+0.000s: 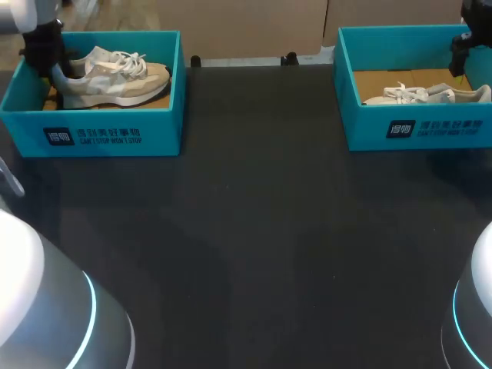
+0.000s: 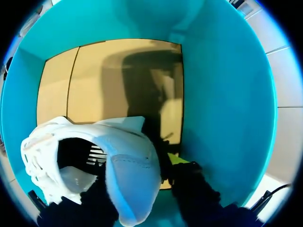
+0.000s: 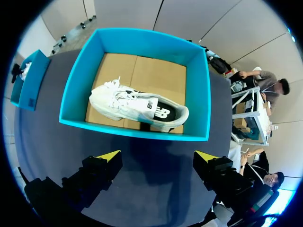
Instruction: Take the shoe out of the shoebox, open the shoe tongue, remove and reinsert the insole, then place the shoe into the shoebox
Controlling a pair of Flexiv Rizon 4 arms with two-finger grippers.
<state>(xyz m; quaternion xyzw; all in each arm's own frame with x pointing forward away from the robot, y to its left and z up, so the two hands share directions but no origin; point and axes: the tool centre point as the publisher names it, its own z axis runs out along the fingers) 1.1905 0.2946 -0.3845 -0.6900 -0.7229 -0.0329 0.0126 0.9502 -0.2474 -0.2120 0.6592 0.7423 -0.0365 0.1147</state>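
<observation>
Teal left shoebox [image 1: 92, 134] on the dark counter [image 1: 261, 231] holds the beige-and-white shoe [image 1: 115, 81]. My left claw [image 2: 139, 175] is down inside it, pinching the shoe's heel collar. I judge this the opening step: taking the shoe out. Next comes a straight lift clear of the shoebox wall, then a set-down in front of it. My right claw [image 3: 158, 158], spread, hangs well apart from that shoebox, over a second box [image 3: 137, 130]. Dark lettering marks the shoebox front; I leave it unread.
</observation>
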